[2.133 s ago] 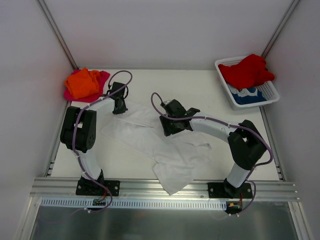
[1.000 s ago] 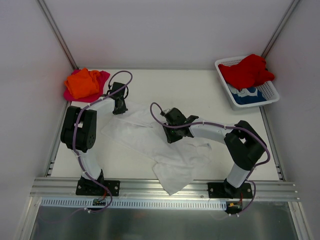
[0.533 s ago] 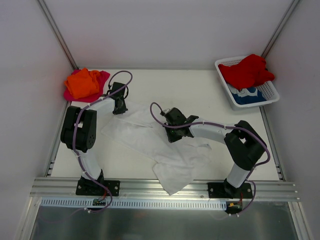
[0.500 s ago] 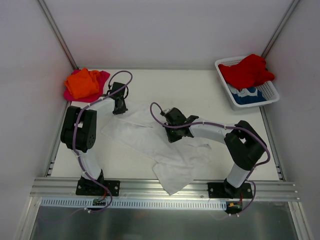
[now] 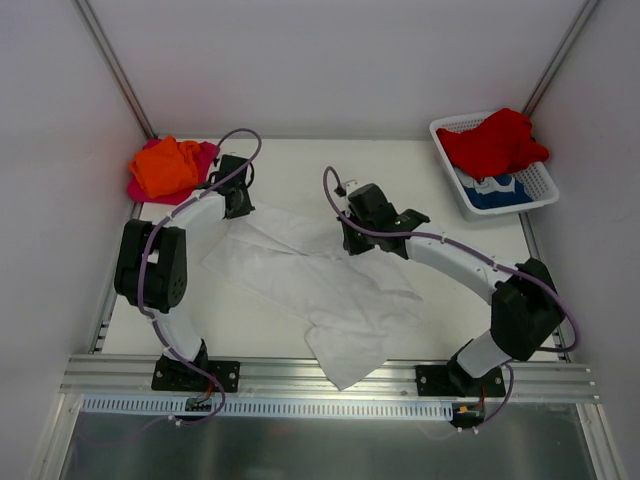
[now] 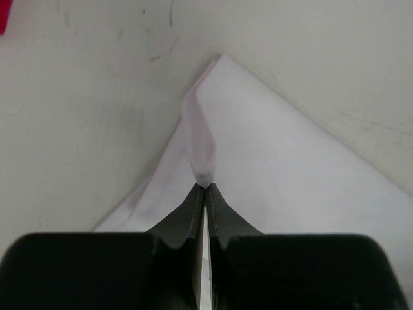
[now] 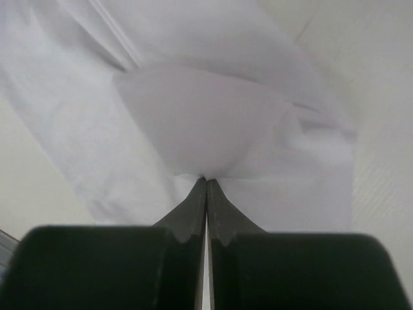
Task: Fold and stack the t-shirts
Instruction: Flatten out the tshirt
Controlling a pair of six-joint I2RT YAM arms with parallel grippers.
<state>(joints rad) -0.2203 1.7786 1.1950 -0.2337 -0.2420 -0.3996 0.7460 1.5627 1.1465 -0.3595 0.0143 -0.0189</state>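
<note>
A white t-shirt (image 5: 310,285) lies crumpled across the middle of the table. My left gripper (image 5: 236,205) is shut on its far left corner, a pinched fold of white t-shirt (image 6: 200,145) rising from the fingertips (image 6: 205,187). My right gripper (image 5: 352,243) is shut on the shirt's upper right part, a lifted flap of the white t-shirt (image 7: 206,129) held at the tips (image 7: 206,179). An orange t-shirt (image 5: 165,165) sits on a magenta-pink one (image 5: 205,155) at the far left corner. A red t-shirt (image 5: 493,142) lies over a blue-and-white one (image 5: 492,190) in the basket.
The white mesh basket (image 5: 540,178) stands at the far right corner. Metal rails run along the table's left side, right side and near edge (image 5: 320,375). White walls close in the back and sides.
The right gripper closed on the white shirt and moved away from the near edge and to the right, lifting a flap. The left gripper shifted slightly farther back with its corner.
</note>
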